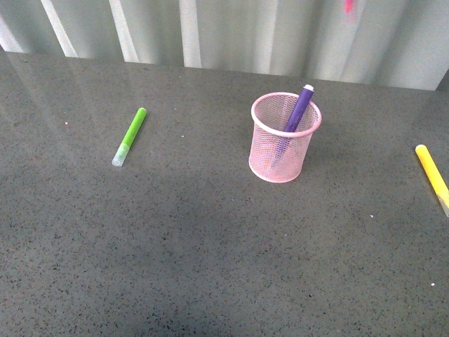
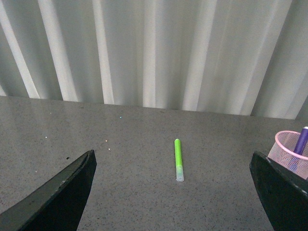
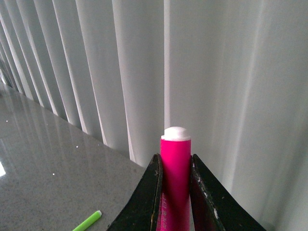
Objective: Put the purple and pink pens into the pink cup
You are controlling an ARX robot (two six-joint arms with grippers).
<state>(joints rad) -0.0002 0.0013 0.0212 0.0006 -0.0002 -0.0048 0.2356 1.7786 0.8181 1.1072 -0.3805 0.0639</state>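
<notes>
The purple pen (image 1: 301, 107) is found leaning inside the pink cup (image 1: 284, 151), its cap above the rim. The pink pen (image 3: 175, 163) is pinched upright by the right gripper (image 3: 175, 160); its position relative to the cup cannot be told. The left gripper (image 2: 172, 153) is spread wide. A green marker (image 1: 130, 135) is noted well left of the cup.

The front view looks down from above the near edge of the dark grey speckled table (image 1: 210, 267) toward its far edge and the pale pleated curtain (image 1: 231, 35), taking in most of the top. The left wrist view sits low and near the table, facing that same far edge between the wide-apart fingers of the left pincer (image 2: 172, 155). Both views show the lime-green plastic marker (image 1: 130, 135) and the pink wire-mesh cup (image 1: 280, 158). The right wrist view sits higher, close behind the right pincer (image 3: 175, 158) clamped on a magenta-pink marker (image 3: 175, 149). It faces the curtain, and an end of the green marker shows there too.
</notes>
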